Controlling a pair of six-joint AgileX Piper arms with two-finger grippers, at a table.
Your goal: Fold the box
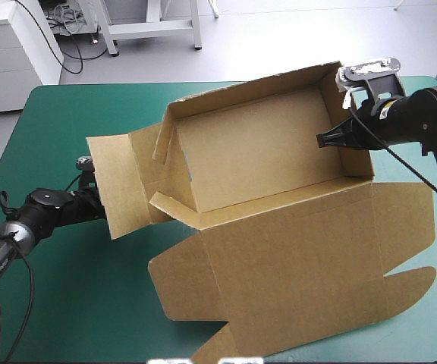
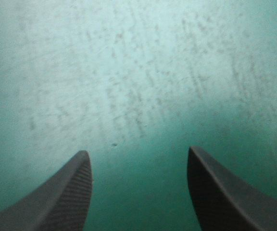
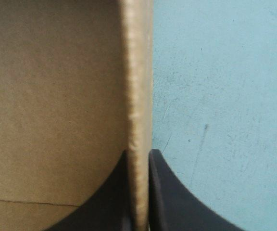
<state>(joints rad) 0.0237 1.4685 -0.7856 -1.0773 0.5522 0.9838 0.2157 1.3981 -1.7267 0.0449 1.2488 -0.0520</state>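
Right gripper (image 3: 138, 153) clamps the box (image 3: 56, 96) wall's edge; left gripper (image 2: 137, 150) gapes over teal-green cover (image 2: 138, 72)

At the high view's left-centre, a raised side flap of the brown cardboard box (image 1: 279, 250) hides the left gripper (image 2: 137, 156); the bottom edge clips the board's lowest tip.

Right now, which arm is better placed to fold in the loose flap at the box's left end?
Left. The left end effector is open and free, low over the table right beside that flap. The right end effector is shut on the opposite wall, likely steadying it.
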